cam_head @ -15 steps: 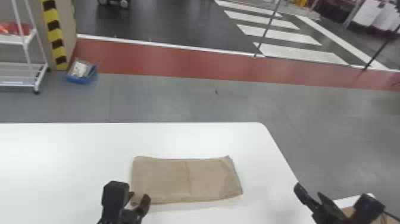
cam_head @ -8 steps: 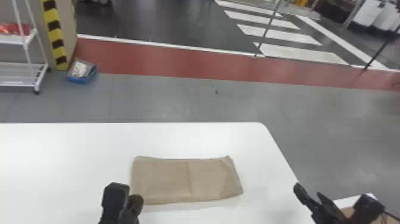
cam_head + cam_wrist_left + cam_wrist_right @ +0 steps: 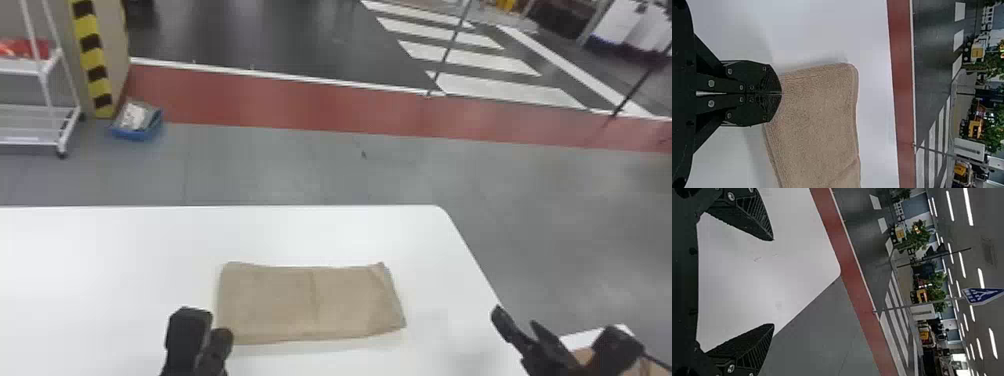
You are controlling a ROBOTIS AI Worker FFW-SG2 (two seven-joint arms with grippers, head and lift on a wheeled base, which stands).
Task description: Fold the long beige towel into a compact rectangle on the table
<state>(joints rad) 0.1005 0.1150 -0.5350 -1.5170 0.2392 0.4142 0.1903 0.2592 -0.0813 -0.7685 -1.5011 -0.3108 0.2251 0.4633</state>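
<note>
Left fingers (image 3: 189, 332) together at corner of towel (image 3: 280, 305); towel flat on table (image 3: 125, 260)

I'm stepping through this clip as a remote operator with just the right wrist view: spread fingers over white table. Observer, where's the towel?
Observer: The towel lies on the table, to the left of the right gripper.
Operator: How do the left gripper's fingers stand?
Observer: The left gripper has its fingers shut, tips together over the towel's edge; whether they pinch cloth, I can't tell.
Operator: Any crease showing on top?
Observer: Yes, one runs between the near and far edges, around the middle.
</note>
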